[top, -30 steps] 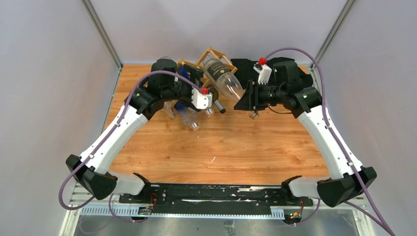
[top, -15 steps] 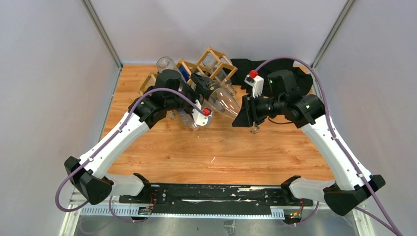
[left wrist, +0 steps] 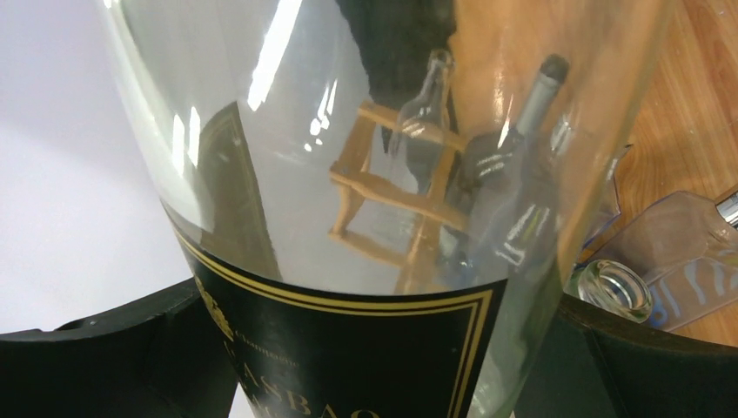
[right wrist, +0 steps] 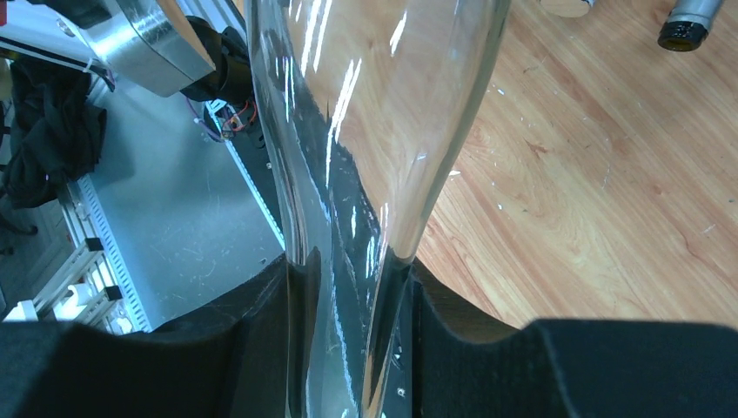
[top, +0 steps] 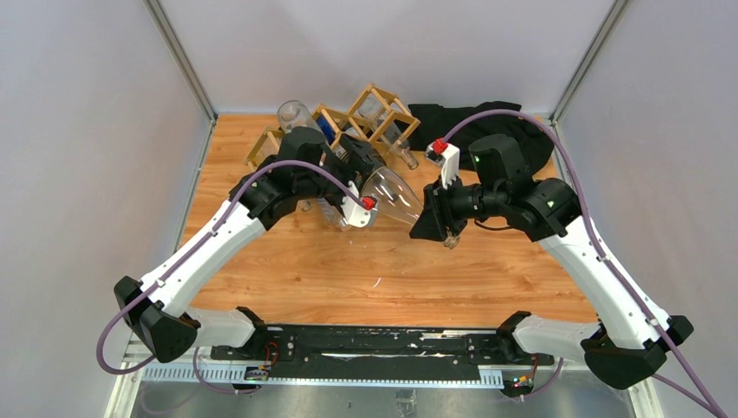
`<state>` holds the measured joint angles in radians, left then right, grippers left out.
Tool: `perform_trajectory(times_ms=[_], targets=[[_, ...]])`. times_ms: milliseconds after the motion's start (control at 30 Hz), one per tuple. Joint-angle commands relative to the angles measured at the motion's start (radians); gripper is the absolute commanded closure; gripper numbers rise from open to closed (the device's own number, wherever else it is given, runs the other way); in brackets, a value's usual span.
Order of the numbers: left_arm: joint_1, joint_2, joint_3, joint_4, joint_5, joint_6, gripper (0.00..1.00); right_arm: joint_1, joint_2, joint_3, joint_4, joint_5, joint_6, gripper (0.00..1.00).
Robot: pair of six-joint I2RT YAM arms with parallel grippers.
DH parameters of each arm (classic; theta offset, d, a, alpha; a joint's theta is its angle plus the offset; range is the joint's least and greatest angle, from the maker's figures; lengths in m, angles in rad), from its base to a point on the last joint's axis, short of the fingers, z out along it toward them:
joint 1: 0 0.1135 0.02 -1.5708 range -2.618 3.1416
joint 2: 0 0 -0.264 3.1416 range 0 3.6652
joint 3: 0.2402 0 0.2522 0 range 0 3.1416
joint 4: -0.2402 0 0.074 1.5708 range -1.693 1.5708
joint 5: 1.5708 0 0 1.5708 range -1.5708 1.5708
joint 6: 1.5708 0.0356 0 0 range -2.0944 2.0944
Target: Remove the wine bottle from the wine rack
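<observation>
The wine bottle is clear glass with a black, gold-edged label. It is held in the air in front of the wooden lattice wine rack, clear of its cells. My left gripper is open around the bottle's body at the label; in the left wrist view the bottle fills the frame between my fingers. My right gripper is shut on the narrow neck; the right wrist view shows the neck pinched between the black pads.
Other clear and blue bottles lie in and under the rack, near my left arm. A blue flask and a bottle mouth lie on the table close by. A black cloth lies at the back right.
The bottle has moved toward the front of the table, with both grippers moving along with it. The rack has not moved.
</observation>
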<state>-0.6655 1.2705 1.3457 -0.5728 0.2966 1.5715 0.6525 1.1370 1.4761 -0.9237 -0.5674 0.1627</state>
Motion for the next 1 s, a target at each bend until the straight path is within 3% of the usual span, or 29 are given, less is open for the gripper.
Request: perform_trajectory(times_ms=[0, 133, 233, 333, 400, 467, 633, 800, 967], targets=[[-0.008, -0.004, -0.023, 0.09, -0.033, -0.006, 0.01, 0.044, -0.06, 0.058, 0.107, -0.096, -0.078, 1.0], [-0.013, -0.031, -0.055, 0.119, -0.011, 0.004, 0.16, 0.045, -0.059, 0.054, 0.117, -0.087, -0.083, 1.0], [-0.017, -0.068, -0.125, 0.237, 0.005, 0.012, 0.46, 0.043, -0.068, 0.048, 0.131, -0.069, -0.088, 1.0], [-0.017, -0.113, -0.25, 0.485, 0.016, -0.02, 0.82, 0.044, -0.079, 0.042, 0.144, -0.057, -0.098, 0.82], [-0.018, -0.132, -0.297, 0.624, 0.019, -0.025, 0.94, 0.043, -0.088, 0.037, 0.155, -0.047, -0.099, 0.66], [-0.018, -0.144, -0.325, 0.682, 0.012, -0.029, 0.97, 0.043, -0.094, 0.036, 0.158, -0.025, -0.101, 0.54], [-0.018, -0.164, -0.365, 0.83, -0.012, -0.047, 1.0, 0.043, -0.097, 0.039, 0.157, 0.006, -0.108, 0.4], [-0.017, -0.181, -0.386, 0.917, -0.034, -0.067, 1.0, 0.043, -0.095, 0.057, 0.156, 0.052, -0.114, 0.11], [-0.018, -0.197, -0.402, 0.932, -0.058, -0.085, 1.0, 0.043, -0.082, 0.136, 0.164, 0.137, -0.112, 0.07]])
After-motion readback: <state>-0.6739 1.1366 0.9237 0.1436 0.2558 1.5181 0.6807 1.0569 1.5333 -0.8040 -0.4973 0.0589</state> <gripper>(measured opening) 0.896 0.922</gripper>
